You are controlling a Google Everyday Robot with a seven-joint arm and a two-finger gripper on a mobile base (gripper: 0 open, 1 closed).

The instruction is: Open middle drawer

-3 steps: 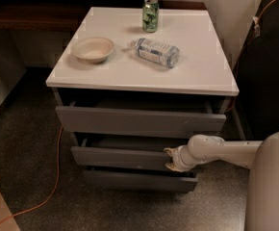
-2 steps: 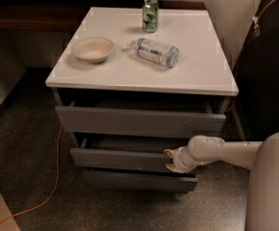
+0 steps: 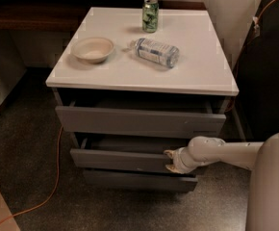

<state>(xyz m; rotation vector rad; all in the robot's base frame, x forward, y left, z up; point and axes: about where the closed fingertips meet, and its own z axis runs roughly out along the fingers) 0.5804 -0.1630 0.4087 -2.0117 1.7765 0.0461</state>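
The middle drawer (image 3: pixel 120 160) is a grey flat front between a taller, wider top drawer front (image 3: pixel 139 121) and a narrower bottom drawer front (image 3: pixel 134 181). It stands pulled out a little, with a dark gap showing behind its top edge. My gripper (image 3: pixel 170 160) is at the right end of the middle drawer front, on a pale arm (image 3: pixel 221 153) reaching in from the right. It is shut on the drawer front's edge.
The white cabinet top (image 3: pixel 202 66) holds a pale bowl (image 3: pixel 92 49), a plastic bottle lying on its side (image 3: pixel 155 52) and an upright green can (image 3: pixel 150 15). An orange cable (image 3: pixel 55 177) runs over the floor at left. A dark cabinet (image 3: pixel 269 71) stands at right.
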